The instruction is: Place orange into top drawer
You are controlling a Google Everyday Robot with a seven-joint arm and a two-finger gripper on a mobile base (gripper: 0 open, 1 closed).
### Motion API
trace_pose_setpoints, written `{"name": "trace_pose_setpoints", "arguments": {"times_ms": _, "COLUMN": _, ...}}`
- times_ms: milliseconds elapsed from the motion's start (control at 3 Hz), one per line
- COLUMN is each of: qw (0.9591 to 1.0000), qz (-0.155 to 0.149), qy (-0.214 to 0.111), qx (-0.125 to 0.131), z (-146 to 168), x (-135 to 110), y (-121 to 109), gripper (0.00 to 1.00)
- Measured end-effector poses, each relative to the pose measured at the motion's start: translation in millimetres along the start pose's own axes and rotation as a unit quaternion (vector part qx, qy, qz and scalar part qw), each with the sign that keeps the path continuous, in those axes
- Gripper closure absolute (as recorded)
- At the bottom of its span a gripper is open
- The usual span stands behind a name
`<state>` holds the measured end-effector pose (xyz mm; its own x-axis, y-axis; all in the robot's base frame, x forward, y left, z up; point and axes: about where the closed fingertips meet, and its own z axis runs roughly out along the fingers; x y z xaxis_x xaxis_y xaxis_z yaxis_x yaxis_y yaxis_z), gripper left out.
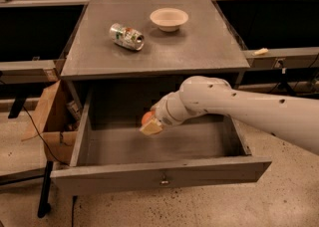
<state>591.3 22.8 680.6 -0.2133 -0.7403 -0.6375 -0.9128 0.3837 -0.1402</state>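
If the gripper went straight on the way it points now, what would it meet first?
The gripper, letting go of the orange inside the open top drawer, points down and leftward; it would probably meet the drawer's bare floor first, though depth is unclear.

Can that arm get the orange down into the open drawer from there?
Probably yes: the gripper, letting go of the orange, hangs inside the open top drawer, just above its floor.

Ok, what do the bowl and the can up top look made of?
The bowl: matte cream, likely paper pulp, possibly ceramic. The can: thin shiny metal, dented, with glints. The gripper is letting go of the orange inside the open drawer.
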Motion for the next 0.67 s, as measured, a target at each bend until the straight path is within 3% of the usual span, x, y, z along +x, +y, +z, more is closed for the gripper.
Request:
{"name": "trace_pose_setpoints", "arguments": {"times_ms": 333, "qw": 0.9999, "qz": 0.004, "qy": 0.007, "qx": 0.008, "z": 1.5, "x": 1.8, "y": -1.1, "gripper": 0.36}}
{"name": "trace_pose_setpoints", "arguments": {"times_ms": 667, "qw": 0.9998, "qz": 0.006, "qy": 0.007, "qx": 0.016, "z": 0.7, "x": 1.8, "y": -1.0, "gripper": 0.04}}
